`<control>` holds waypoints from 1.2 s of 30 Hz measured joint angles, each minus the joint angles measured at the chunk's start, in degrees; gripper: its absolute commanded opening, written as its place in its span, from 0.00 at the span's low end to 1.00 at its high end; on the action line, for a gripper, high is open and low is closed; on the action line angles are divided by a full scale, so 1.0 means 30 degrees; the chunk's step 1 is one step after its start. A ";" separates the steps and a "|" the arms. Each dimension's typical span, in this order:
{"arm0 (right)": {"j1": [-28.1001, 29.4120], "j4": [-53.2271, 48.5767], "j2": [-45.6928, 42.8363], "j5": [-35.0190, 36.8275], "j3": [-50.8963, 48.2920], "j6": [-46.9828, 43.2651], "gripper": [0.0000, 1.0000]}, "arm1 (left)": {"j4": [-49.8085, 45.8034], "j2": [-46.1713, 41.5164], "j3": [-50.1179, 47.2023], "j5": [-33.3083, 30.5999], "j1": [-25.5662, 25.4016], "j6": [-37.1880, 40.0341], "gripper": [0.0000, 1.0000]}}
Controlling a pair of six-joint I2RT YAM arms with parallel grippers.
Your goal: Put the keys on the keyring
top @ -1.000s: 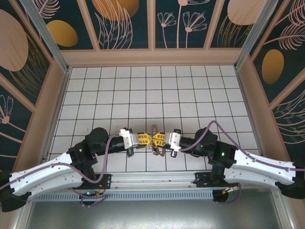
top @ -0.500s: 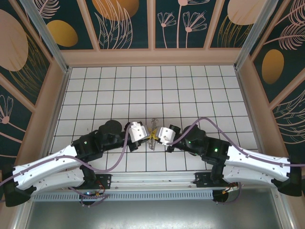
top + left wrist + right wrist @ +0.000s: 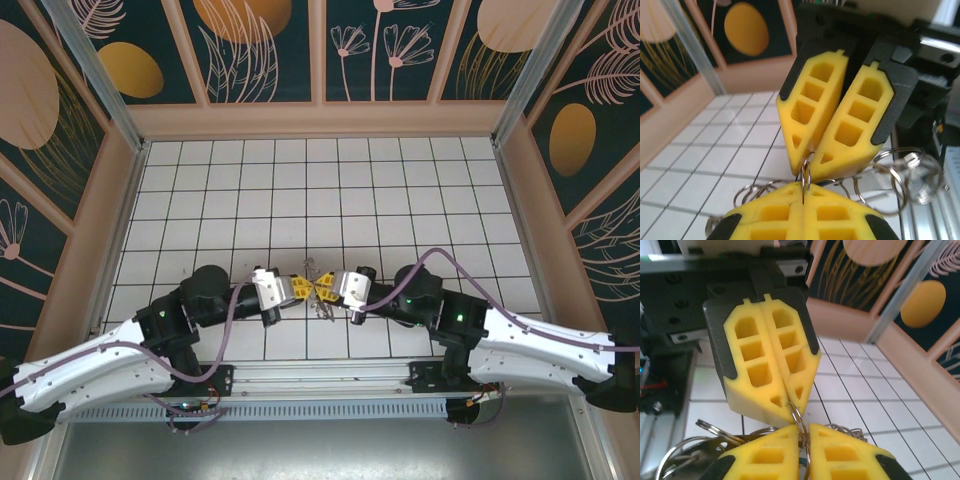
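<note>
The left hand (image 3: 803,196) and right hand (image 3: 802,434) meet tip to tip, each pinched narrow on one thin loop of the keyring (image 3: 805,176), held above the table (image 3: 400,180) toward six o'clock. The wire likely handles light, stiff and slippery, so grip its rim firmly.

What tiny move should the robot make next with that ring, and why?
Probably hold the left fingers steady and gently tug the right fingers away, to spread the coil of the metal ring. Both pairs pinch that same thin ring, tip to tip.
</note>
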 measured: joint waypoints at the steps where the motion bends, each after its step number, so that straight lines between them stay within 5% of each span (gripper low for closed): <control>1: -0.0029 0.0277 -0.0189 -0.0240 -0.0087 0.0087 0.17 | 0.0372 -0.0211 -0.0109 0.0248 -0.0007 -0.0080 0.00; 11: -0.0226 0.1297 -0.0583 -0.1501 -0.0612 0.0583 0.18 | 0.1974 -0.0481 -0.0532 0.1435 0.0000 -0.0590 0.00; 17: -0.0226 0.1428 -0.0780 -0.1887 -0.0860 0.0634 0.01 | 0.2477 -0.0386 -0.0721 0.1654 0.0022 -0.0692 0.00; 22: -0.0262 0.1413 -0.0911 -0.1851 -0.0976 0.0634 0.00 | 0.2652 -0.0095 -0.0714 0.1661 0.0022 -0.0685 0.00; 32: -0.0204 0.0619 -0.0262 0.1042 -0.0918 0.0066 0.00 | -0.0532 0.1887 0.1333 -0.0474 0.0036 -0.0058 0.19; 36: 0.0073 -0.0444 0.0787 0.2470 -0.0554 -0.0313 0.00 | -0.2557 0.2936 0.2149 -0.1443 0.0051 0.0401 0.09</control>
